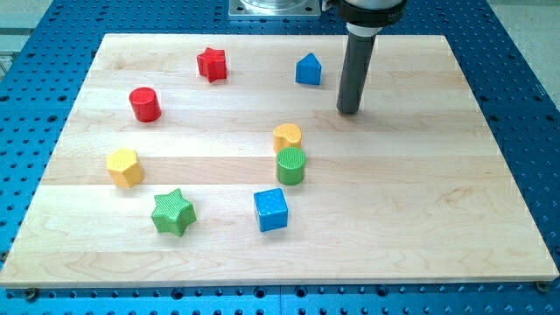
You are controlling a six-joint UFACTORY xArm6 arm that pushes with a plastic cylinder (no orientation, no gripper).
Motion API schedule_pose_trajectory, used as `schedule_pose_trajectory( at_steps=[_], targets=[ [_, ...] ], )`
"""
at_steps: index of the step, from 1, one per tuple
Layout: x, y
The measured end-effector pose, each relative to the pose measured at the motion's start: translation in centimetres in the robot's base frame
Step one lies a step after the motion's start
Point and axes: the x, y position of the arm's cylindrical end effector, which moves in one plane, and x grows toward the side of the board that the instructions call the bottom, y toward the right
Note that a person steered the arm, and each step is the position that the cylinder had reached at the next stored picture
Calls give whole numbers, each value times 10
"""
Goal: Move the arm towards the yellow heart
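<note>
Blue triangle (270,209) nearest, my tip (348,111) upper-right of yellow heart (287,136)

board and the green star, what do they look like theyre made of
The board looks like pale wood with a smooth satin finish: joined strips and faint grain show. The green star looks like matte plastic, possibly 3D printed: fine ridges line its top. Painted wood cannot be ruled out.

My tip (349,111) lies upper-right of yellow heart (287,136) (green cylinder (291,165) below).
</note>
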Motion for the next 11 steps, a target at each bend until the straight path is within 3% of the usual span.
schedule_pose_trajectory(
  at_steps=[7,8,9,11],
  targets=[
    [-2,8],
    [14,8],
    [55,-9],
    [63,-81]
  ],
)
